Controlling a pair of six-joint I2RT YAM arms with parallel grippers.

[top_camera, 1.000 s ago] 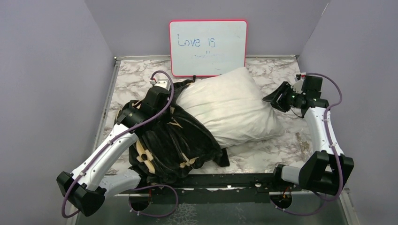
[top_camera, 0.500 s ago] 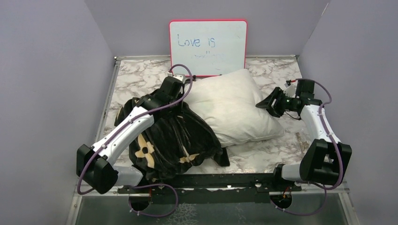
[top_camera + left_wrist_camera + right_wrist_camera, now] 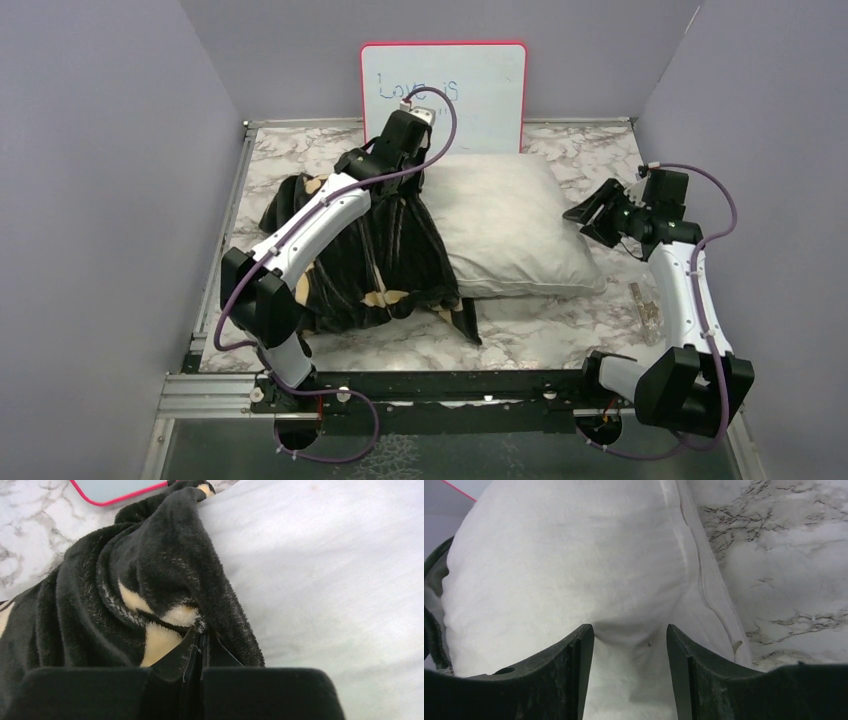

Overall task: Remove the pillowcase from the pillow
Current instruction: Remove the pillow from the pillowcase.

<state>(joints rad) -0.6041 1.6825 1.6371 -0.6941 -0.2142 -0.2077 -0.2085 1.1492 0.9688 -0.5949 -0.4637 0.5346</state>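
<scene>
The pillowcase (image 3: 375, 265) now sits farther back on the surface (image 3: 560, 330), heaped against the left end of the pillow (image 3: 510, 225). The right jaws, spread wide, have drawn back just off the pillow's right edge. Beyond, the left jaws, clenched on a pillowcase fold, have moved toward the whiteboard (image 3: 485, 100).

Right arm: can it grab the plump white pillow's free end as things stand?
Probably yes. The right gripper is open and aimed at the plump white pillow, nothing between them. The black velvety flower-print pillowcase is bunched at the pillow's other end, pinched by the left gripper.
</scene>
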